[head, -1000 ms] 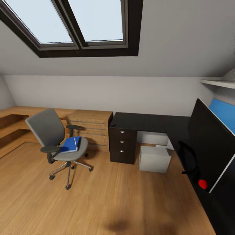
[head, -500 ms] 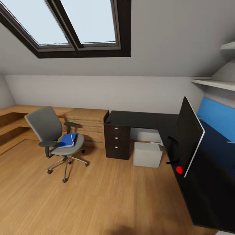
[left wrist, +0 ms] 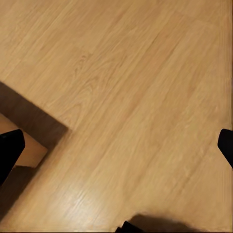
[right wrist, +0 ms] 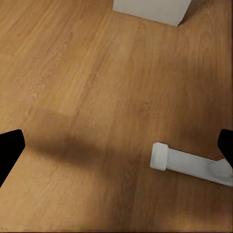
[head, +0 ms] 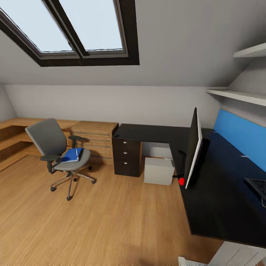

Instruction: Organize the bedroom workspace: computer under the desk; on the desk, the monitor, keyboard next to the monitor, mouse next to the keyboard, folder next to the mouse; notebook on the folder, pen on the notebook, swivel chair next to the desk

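— Where was the folder [head: 71,155]?
— Blue, flat on the grey chair [head: 59,155], far left, pen [head: 76,152] on top.
— And the desk [head: 218,199]?
— Black, right. Monitor [head: 193,147] upright on it; white computer [head: 159,170] underneath; keyboard [head: 257,186] at right edge.

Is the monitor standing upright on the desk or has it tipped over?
Upright. In the head view the monitor stands on edge on the dark desk, seen nearly side-on, its stand behind it resting on the desktop.

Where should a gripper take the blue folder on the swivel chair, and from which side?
Probably the folder's front edge, coming from the seat's open front: it lies flat on the swivel chair, with armrests at both sides and the backrest behind.
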